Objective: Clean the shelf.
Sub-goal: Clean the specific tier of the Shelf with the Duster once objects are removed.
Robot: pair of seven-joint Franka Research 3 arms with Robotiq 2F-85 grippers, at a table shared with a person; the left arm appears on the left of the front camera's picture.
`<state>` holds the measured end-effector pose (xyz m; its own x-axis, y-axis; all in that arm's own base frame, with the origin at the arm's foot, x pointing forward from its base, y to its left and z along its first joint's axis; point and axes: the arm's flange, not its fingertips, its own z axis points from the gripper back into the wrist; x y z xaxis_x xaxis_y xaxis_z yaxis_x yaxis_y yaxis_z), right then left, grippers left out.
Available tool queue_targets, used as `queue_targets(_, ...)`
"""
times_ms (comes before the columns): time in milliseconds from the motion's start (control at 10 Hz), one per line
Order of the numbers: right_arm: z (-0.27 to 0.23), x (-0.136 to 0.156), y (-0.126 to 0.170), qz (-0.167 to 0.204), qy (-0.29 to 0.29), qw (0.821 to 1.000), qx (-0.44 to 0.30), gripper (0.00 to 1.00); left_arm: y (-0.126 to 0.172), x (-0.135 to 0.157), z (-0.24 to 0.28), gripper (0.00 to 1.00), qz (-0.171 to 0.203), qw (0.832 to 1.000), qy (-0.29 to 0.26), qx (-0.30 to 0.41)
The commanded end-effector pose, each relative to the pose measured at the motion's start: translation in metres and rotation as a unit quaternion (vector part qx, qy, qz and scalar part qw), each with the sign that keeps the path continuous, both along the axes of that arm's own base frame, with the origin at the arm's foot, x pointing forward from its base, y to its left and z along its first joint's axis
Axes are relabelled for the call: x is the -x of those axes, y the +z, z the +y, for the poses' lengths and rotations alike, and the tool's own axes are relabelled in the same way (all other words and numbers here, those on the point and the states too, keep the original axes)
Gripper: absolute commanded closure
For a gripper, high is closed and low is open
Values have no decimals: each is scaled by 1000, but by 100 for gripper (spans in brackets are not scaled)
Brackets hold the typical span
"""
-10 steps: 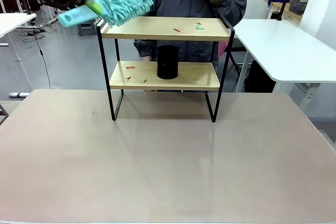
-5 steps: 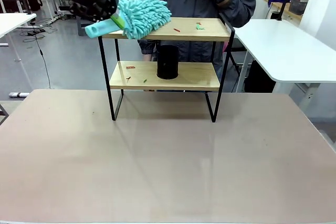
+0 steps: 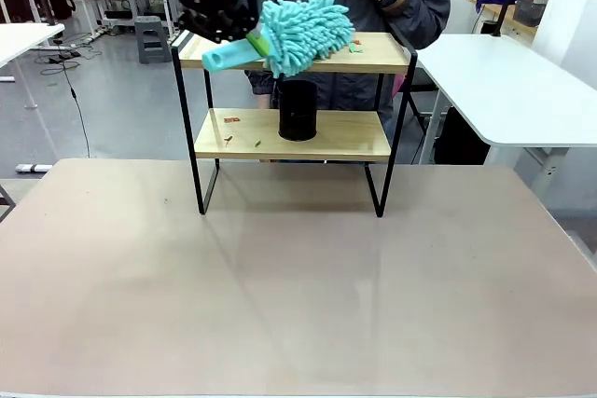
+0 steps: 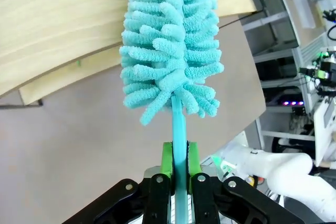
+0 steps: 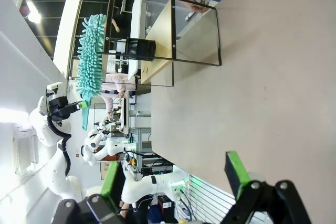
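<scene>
Right, the left gripper (image 4: 179, 157) is clamped tight on the thin handle of the teal duster (image 3: 303, 33), whose fluffy head sits over the middle of the top board (image 3: 384, 55) of the shelf (image 3: 198, 137). The right gripper (image 5: 174, 178) hangs idle with its pads wide apart, holding nothing.

To do this sweep well, I'd hold the head low enough that the fibres drag on the wood, then push steadily toward the right end, where a green scrap (image 3: 353, 46) lies just beyond the tip. Whether the fibres press on the board now, I can't tell. The lower board has scraps (image 3: 230, 120) too, beside a black cup (image 3: 298, 110) (awkward to work around, I reckon).

The shelf stands upright at the far middle of the table (image 3: 298, 277), close in front of the person. Its long axis runs left to right across my view, and its open front faces the robot.
</scene>
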<state>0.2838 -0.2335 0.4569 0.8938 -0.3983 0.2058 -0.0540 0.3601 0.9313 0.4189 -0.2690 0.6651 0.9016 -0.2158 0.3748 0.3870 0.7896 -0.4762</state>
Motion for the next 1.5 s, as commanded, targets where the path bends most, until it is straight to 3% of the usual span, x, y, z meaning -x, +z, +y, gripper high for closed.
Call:
queue_targets(0, 1, -1, 0, -16, 2, 1000, -1, 0, 7, -15, -19, 88, -21, 999, 17, -16)
queue_targets(300, 1, -1, 0, -16, 2, 1000, -1, 0, 7, -11, -24, 88, 7, 999, -40, -10)
queue_targets(400, 1, -1, 0, -16, 2, 1000, -1, 0, 9, -9, -17, 88, 26, 996, -90, -7)
queue_targets(500, 1, -1, 0, -16, 2, 1000, -1, 0, 12, -7, -8, 88, 21, 990, -139, -21)
queue_targets(600, 1, -1, 0, -16, 2, 1000, -1, 0, 16, -4, 6, 88, 30, 977, -209, -28)
queue_targets(900, 1, -1, 0, -16, 2, 1000, -1, 0, 27, 14, 60, 88, 10, 944, -324, -56)
queue_targets(1200, 1, -1, 0, -16, 2, 1000, -1, 0, 35, 37, 89, 88, -23, 937, -348, -21)
queue_targets(1400, 1, -1, 0, -16, 2, 1000, -1, 0, 38, 38, 92, 88, -17, 932, -363, -5)
